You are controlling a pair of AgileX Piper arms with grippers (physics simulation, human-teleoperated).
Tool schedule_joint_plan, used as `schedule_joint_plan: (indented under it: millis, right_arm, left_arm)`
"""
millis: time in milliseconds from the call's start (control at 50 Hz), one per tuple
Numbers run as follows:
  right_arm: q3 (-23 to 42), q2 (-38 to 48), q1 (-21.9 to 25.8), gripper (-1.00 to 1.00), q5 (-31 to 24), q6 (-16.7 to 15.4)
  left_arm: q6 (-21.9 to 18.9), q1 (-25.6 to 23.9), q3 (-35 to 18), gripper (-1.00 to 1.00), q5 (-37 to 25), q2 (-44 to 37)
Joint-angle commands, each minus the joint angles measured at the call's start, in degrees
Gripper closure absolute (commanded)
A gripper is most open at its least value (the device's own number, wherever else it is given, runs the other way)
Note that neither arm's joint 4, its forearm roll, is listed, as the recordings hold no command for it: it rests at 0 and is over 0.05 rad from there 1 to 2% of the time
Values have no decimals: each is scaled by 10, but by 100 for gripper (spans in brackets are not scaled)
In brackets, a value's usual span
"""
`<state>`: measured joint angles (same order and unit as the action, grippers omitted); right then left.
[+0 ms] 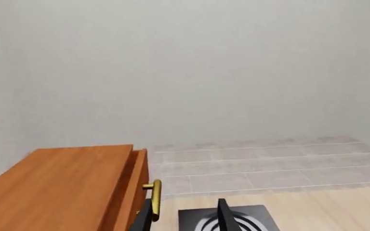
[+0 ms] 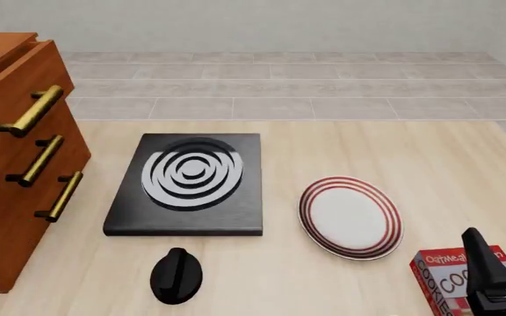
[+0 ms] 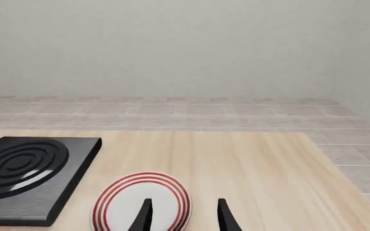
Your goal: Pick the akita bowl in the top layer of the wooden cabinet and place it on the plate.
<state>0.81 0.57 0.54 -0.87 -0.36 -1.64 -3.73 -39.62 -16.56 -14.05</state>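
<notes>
From my station I see the large reddish-brown wooden cabinet standing at the left edge of the pale wooden tabletop, its three brass bar handles facing the middle; the top layer, the uppermost drawer, looks pulled out a little from the carcass in the left wrist view, but I cannot see inside it, so the akita bowl is not visible to me in any view; the round white plate with red concentric rings lies bare right of centre, just beside the black square slab with white spiral rings; a black knob-shaped object rests near the slab's near edge; a red cookie box sits at the near right corner, apart from the plate. My left gripper hangs beside the top drawer's brass handle, jaws spread apart and grasping nothing; one finger shows close by the handle, whether touching I cannot tell. My right gripper hovers over the plate's near side, jaws released and empty.
</notes>
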Motion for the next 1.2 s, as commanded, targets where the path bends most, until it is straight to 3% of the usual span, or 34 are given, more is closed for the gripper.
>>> schedule_joint_plan:
  millis: [20, 180, 220, 640, 680, 820, 1020, 1040, 1200]
  right_arm:
    - [0, 4, 1, -100, 3, 0]
    - [-1, 8, 1, -100, 6, 0]
    - [-1, 11, 1, -100, 9, 0]
    - [-1, 15, 1, -100, 12, -1]
    - [-1, 15, 0, -100, 12, -1]
    - [-1, 15, 1, -100, 12, -1]
    - [0, 17, 1, -100, 13, 0]
    - [0, 16, 0, -100, 12, 1]
    - [0, 14, 1, -100, 9, 0]
  left_arm:
    - [-11, 24, -43, -100, -21, -34]
    - [35, 26, -67, -100, -44, -80]
    - [10, 18, -75, -100, -48, -83]
    - [-41, 16, -177, -100, -107, -150]
    - [-11, 25, -189, -100, -120, -166]
    - [-38, 32, -197, -100, -138, -187]
    - [-9, 40, -219, -100, -173, -223]
    - [-23, 39, -222, -100, -175, -224]
    - [-16, 28, -248, -100, -207, -248]
